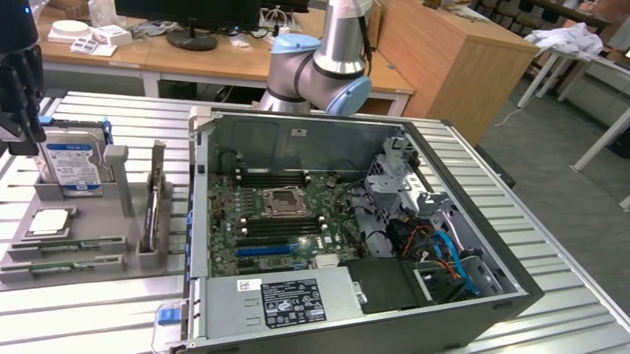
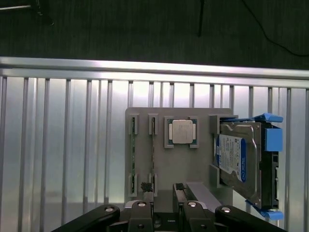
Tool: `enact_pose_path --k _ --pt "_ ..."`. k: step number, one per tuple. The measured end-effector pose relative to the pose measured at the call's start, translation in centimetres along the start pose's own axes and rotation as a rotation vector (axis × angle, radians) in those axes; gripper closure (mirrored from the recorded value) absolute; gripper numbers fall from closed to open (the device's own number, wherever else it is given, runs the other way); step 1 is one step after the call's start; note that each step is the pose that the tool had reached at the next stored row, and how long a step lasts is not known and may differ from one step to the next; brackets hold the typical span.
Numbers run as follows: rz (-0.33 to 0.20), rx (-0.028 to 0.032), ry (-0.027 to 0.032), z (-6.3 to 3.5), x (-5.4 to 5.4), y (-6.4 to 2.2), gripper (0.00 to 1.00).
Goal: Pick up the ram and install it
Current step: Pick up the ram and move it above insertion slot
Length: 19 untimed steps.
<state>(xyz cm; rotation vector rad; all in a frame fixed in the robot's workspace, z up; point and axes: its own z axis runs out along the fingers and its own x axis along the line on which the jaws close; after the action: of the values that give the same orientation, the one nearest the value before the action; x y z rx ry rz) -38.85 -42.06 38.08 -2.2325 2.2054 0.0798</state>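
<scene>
Ribbed aluminium table carried everything we saw: an open computer case in the middle and, at the exterior view's left, a grey parts holder. On that holder a hard drive with a blue label stood on edge at the far end, and a square silver processor lay just nearer. The ram rested on its long edge in a slot on the near side of the processor. A second stick sat in the next slot, nearer still. We found the gripper hovering above the holder by one end of the ram slots. Its fingers were spread apart with nothing between them, and we saw no contact with either stick. Inside the case the motherboard lay exposed, and the arm's base joint rose behind the case's far wall.
</scene>
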Motion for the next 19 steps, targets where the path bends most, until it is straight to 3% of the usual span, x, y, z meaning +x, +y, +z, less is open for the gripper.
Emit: enact_pose_path --k 3,4,9,19 --pt "0.0 0.0 0.0 0.0 0.0 0.0 0.69" --pt "0.0 0.0001 0.0 0.0 0.0 0.0 0.63" --pt "0.0 0.0001 0.0 0.03 0.0 0.0 0.63" --pt "0.0 0.0 -0.001 1.08 0.0 -0.04 0.63"
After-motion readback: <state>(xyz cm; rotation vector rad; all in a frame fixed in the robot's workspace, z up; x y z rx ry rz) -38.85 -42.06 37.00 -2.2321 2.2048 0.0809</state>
